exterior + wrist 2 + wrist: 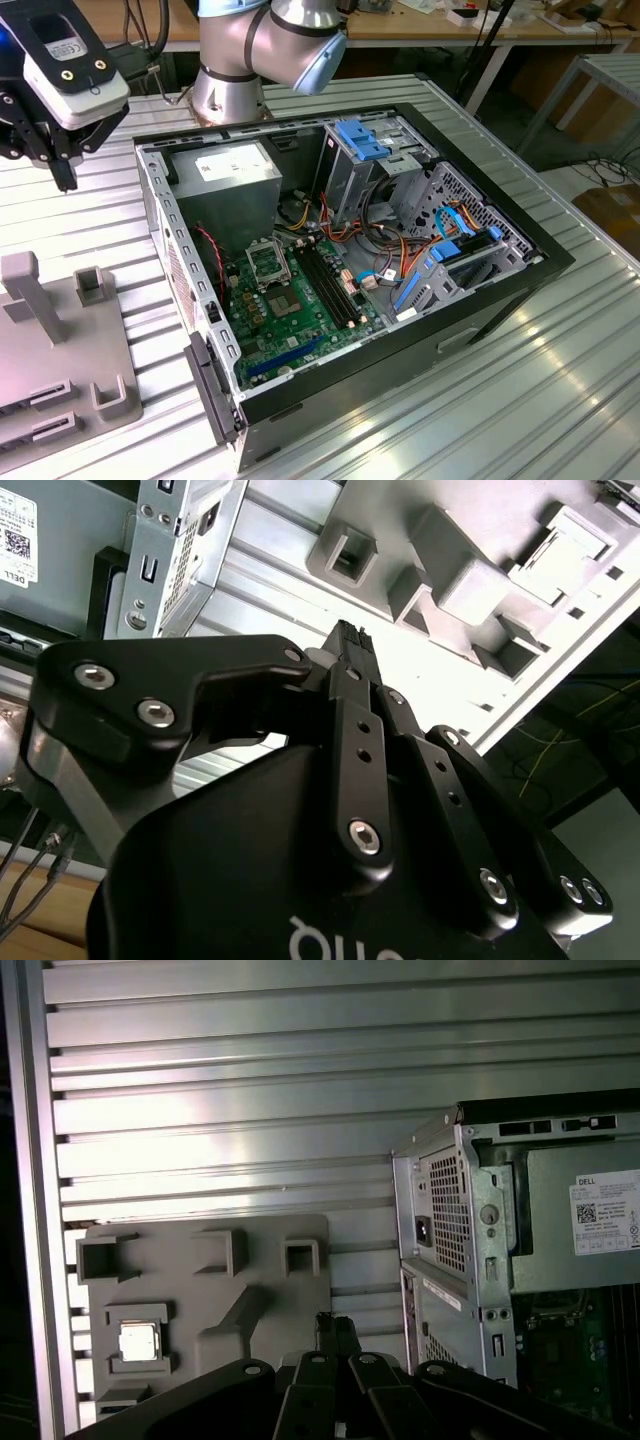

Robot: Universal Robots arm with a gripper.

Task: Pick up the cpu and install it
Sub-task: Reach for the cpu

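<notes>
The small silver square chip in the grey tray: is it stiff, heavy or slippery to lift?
The small silver square chip looks thin and flat, so probably stiff and light. Its shiny metal top may be slippery.

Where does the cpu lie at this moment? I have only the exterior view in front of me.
Observer: In the first wrist view the cpu lies flat in a square recess of the grey holder, which rests on the table beside the computer case.
Operator: Does the gripper hold it or touch it?
Observer: No. The gripper hangs near the holder's edge, apart from the cpu, with its jaws together and nothing between them.
</notes>
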